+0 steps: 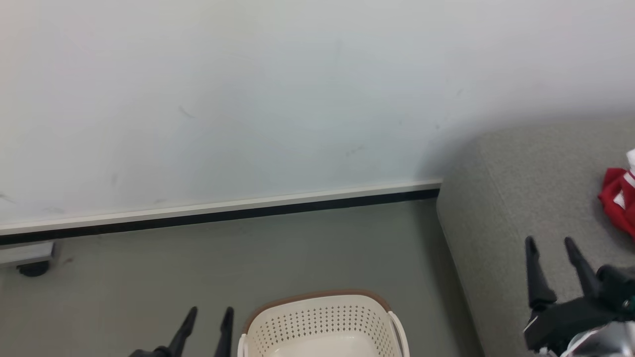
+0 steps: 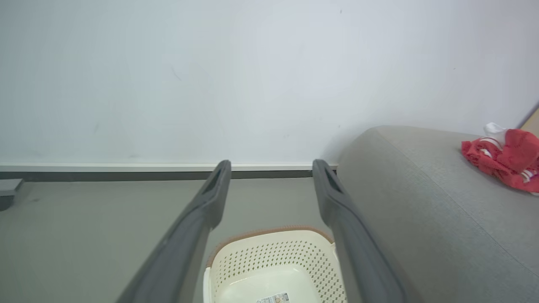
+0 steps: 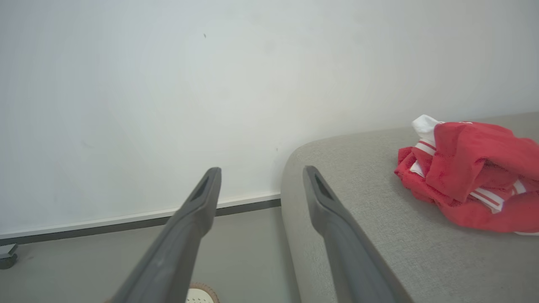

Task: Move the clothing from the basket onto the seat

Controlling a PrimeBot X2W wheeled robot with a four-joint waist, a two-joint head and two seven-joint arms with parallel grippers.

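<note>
The cream basket (image 1: 322,325) with a brown rim stands on the floor at the bottom centre, its visible inside bare but for a paper label (image 2: 273,299). Red clothing (image 1: 617,201) with white trim lies bunched on the grey seat (image 1: 516,198) at the right; the clothing (image 3: 467,185) also shows large in the right wrist view. My left gripper (image 1: 211,312) is open, just left of the basket. My right gripper (image 1: 549,243) is open above the seat's front part, left of the clothing, nothing between its fingers.
A white wall (image 1: 248,99) with a pale and dark baseboard (image 1: 223,210) runs behind. Grey floor (image 1: 198,267) lies between wall and basket. A small dark caster under a grey base (image 1: 30,260) sits at the far left by the wall.
</note>
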